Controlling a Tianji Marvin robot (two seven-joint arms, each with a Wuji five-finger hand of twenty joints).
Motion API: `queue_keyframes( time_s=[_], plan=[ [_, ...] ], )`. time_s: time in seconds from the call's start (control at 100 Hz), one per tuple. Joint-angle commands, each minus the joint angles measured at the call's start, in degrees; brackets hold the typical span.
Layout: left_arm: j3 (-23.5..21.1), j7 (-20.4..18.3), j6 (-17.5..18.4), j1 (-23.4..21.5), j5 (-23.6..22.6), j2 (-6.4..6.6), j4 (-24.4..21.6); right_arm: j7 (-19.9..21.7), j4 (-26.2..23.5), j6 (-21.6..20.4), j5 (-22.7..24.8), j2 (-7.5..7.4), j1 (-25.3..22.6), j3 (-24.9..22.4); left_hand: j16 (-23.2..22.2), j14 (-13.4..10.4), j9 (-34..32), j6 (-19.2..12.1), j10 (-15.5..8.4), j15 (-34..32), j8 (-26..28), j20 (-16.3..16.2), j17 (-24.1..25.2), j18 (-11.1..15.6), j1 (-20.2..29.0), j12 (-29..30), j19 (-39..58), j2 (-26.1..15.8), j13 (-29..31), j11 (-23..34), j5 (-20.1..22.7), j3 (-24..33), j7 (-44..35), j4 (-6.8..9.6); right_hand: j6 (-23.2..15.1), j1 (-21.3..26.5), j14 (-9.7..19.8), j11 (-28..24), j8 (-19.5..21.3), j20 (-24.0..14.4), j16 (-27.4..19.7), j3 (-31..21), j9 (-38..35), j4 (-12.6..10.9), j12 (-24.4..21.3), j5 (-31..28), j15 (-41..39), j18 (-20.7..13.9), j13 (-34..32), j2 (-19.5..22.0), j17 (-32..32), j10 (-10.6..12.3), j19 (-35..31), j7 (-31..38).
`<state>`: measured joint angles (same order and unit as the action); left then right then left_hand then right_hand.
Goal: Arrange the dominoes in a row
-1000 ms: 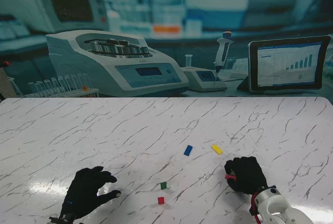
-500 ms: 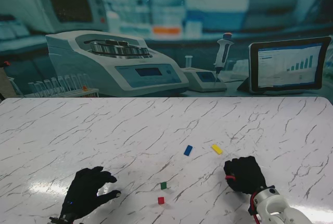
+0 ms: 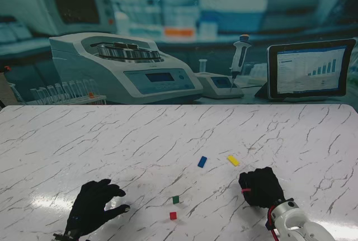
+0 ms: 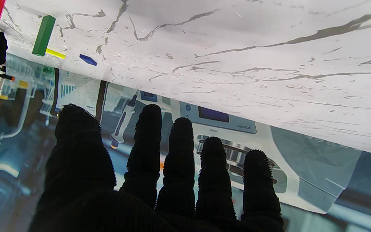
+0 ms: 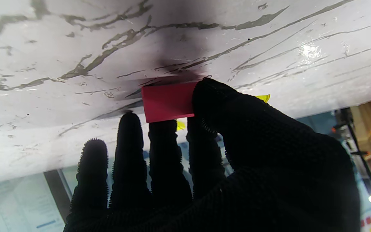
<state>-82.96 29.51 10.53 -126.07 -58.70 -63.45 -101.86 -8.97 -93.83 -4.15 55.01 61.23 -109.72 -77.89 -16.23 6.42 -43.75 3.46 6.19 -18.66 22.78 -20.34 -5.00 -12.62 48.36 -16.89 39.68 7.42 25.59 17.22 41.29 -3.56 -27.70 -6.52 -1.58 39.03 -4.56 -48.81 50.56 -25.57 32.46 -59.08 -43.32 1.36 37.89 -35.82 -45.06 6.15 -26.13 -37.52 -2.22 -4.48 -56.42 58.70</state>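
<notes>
- Right hand (image 3: 262, 187) pinches a red domino (image 5: 167, 101) between thumb and fingers, low over the table (image 3: 168, 135).
- Left hand (image 3: 92, 204) rests spread, holding nothing.
- White marble top with grey veins, glossy.
- Second red block (image 3: 173, 215), green (image 3: 175, 199), blue (image 3: 202, 161) and yellow (image 3: 232, 160) dominoes lie scattered.
- Behind: a printed lab backdrop (image 3: 179, 34).

Glossy marble-look table (image 3: 168, 135), knit-gloved fingers (image 5: 130, 154)

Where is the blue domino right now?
In the stand view the blue domino lies flat on the marble table, right of centre, just left of the yellow domino and farther from me than the green domino.
</notes>
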Motion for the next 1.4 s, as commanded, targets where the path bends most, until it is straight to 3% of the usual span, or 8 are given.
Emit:
queue_keyframes(
  time_s=[0.0,0.13,0.5,0.69,0.87,0.98,1.18,1.39],
  plan=[
    [0.2,-0.4,1.2,-0.3,0.3,-0.37,0.2,-0.3,0.7,-0.1,0.3,0.37,-0.7,0.6,-0.7,-1.4,-1.3,-1.9,-1.3,-0.5,0.9,-1.0,0.2,-1.0,-0.4,-0.8,1.8,0.1,0.5,0.7,1.0,-0.5,-0.5,-0.16,-2.3,-1.5,0.5,1.3,1.6,-0.6,-0.3,-2.0,-1.5,-3.2,-0.7,-1.7,-0.7,5.9,-3.1,-1.8,0.3,0.8,-0.9,1.4],
    [0.3,-0.5,1.2,-0.2,0.4,-0.37,0.3,-1.1,0.6,0.0,0.6,0.43,-0.6,0.8,-0.7,-1.4,-1.3,-1.7,-1.2,-0.6,0.9,-1.1,0.3,-1.0,-0.4,-0.8,1.9,0.0,0.6,0.7,1.0,-0.6,-0.6,-0.18,-2.6,-1.7,0.2,1.9,2.5,-0.4,-1.2,-2.3,0.0,-3.4,-1.0,-1.9,1.3,5.9,-1.9,-2.1,0.6,0.6,-0.8,0.9],
    [0.4,-0.3,1.3,-0.2,0.5,-0.39,0.5,-3.6,-1.0,0.8,2.1,0.62,-0.9,1.5,-0.8,-1.4,-1.3,-1.7,-1.2,-0.6,0.8,-1.1,0.3,-1.1,-0.4,-0.9,2.0,0.0,0.6,0.8,1.0,-0.6,-0.7,-0.20,-3.1,-2.2,-2.2,3.6,3.5,-0.4,-3.1,-2.9,12.5,-3.2,-1.7,-2.8,5.7,5.4,6.9,-3.1,2.2,-3.6,-0.7,-0.3],
    [0.3,-0.3,1.3,-0.3,0.5,-0.41,0.5,-5.1,-1.6,1.2,3.0,0.72,-0.9,2.0,-0.8,-1.3,-1.3,-1.6,-1.2,-0.6,0.8,-1.2,0.3,-1.1,-0.4,-0.9,2.0,0.0,0.6,0.8,1.1,-0.6,-0.7,-0.20,-3.6,-2.4,-2.6,3.2,3.2,-0.6,-3.8,-3.5,15.3,-2.3,-1.5,-3.7,6.3,5.0,9.6,-4.2,2.5,-4.5,-1.2,-0.9],
    [0.3,-0.3,1.3,-0.3,0.5,-0.40,0.5,-6.4,-2.1,1.5,3.4,0.85,-0.9,2.3,-0.8,-1.3,-1.4,-1.7,-1.1,-0.7,0.8,-1.2,0.3,-1.1,-0.4,-0.9,2.0,0.0,0.7,0.9,1.1,-0.6,-0.8,-0.20,-3.7,-2.4,-1.9,0.5,3.4,-1.1,-2.6,-4.3,14.5,-1.5,0.1,-3.9,2.5,4.3,8.9,-4.6,2.3,-3.3,-3.1,-1.3],
    [0.2,-0.4,1.2,-0.4,0.5,-0.41,0.4,-7.4,-2.3,1.3,3.1,1.01,-0.8,2.5,-0.8,-1.3,-1.5,-1.7,-1.2,-0.7,0.8,-1.2,0.3,-1.2,-0.4,-0.9,2.0,0.0,0.7,0.9,1.1,-0.6,-0.8,-0.21,-3.6,-2.3,-0.8,-5.1,3.2,-1.5,-0.1,-4.4,12.4,-1.3,4.6,-3.9,-2.7,3.5,7.5,-4.7,1.8,-1.1,-5.3,-1.2],
    [-0.3,-0.6,1.2,-0.9,0.1,-0.35,-0.3,-7.8,-3.1,1.1,2.4,1.19,-0.8,3.1,-0.8,-1.3,-1.5,-1.8,-1.2,-0.7,0.8,-1.2,0.3,-1.2,-0.4,-0.9,2.1,0.0,0.7,1.0,1.1,-0.6,-0.9,-0.20,-2.7,-2.1,0.4,-8.2,3.9,-1.4,3.2,-3.2,4.8,-2.3,10.7,-2.8,-7.9,3.3,2.2,-3.0,0.4,-0.5,-7.8,-0.6],
    [-0.7,-0.8,1.2,-1.1,-0.3,-0.29,-0.7,-9.6,-3.0,0.9,1.9,1.43,-0.3,4.5,-0.8,-1.4,-1.6,-1.8,-1.3,-0.7,0.8,-1.2,0.3,-1.2,-0.5,-0.9,2.1,0.0,0.7,1.0,1.1,-0.6,-1.0,-0.21,-2.6,-2.3,2.8,-6.8,4.6,-0.6,2.5,-2.6,-5.7,-4.1,5.9,-0.9,-6.2,3.2,-3.9,-1.2,0.4,3.9,-7.3,0.8]
  ],
)
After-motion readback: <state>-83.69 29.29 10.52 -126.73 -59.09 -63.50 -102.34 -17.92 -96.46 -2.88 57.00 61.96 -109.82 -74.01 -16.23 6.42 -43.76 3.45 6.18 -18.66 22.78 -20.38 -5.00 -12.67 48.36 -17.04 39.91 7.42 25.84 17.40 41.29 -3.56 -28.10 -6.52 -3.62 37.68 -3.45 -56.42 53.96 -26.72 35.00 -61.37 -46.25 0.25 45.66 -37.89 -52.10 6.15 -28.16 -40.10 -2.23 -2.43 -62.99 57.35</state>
